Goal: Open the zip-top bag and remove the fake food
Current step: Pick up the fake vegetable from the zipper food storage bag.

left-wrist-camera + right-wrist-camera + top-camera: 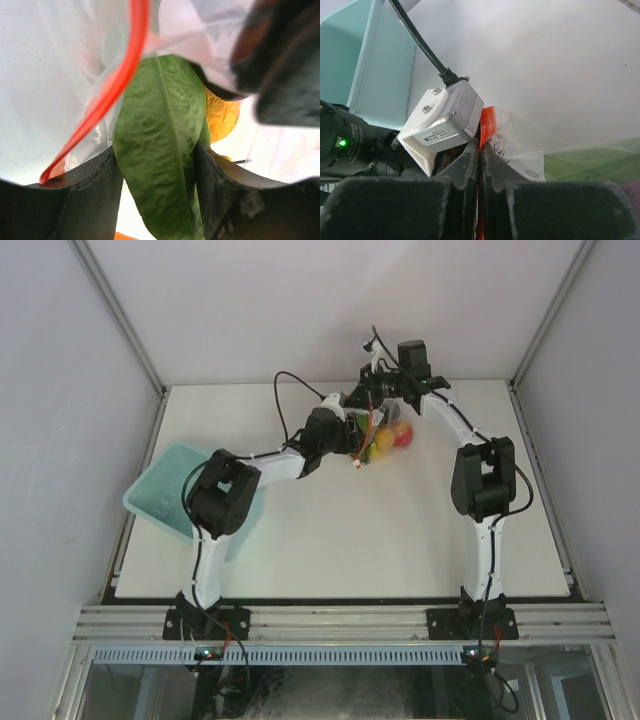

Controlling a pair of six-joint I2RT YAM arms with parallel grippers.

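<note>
Zip-top bag [520,150] is clamped steady at the desk's 12 o'clock by right pincer [480,146]; green leaf [160,125] is straddled by left pincer [154,152], grip uncertain.

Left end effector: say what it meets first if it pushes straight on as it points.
The green leaf: it sits between the left end effector's jaws. The zip-top bag lies just beyond, it seems.

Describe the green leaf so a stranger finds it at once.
Find the zip-top bag at the white table's far middle. The green leaf sits between the fingers of the left gripper. Unlike the round orange fruit beside it, it is flat and veined.
</note>
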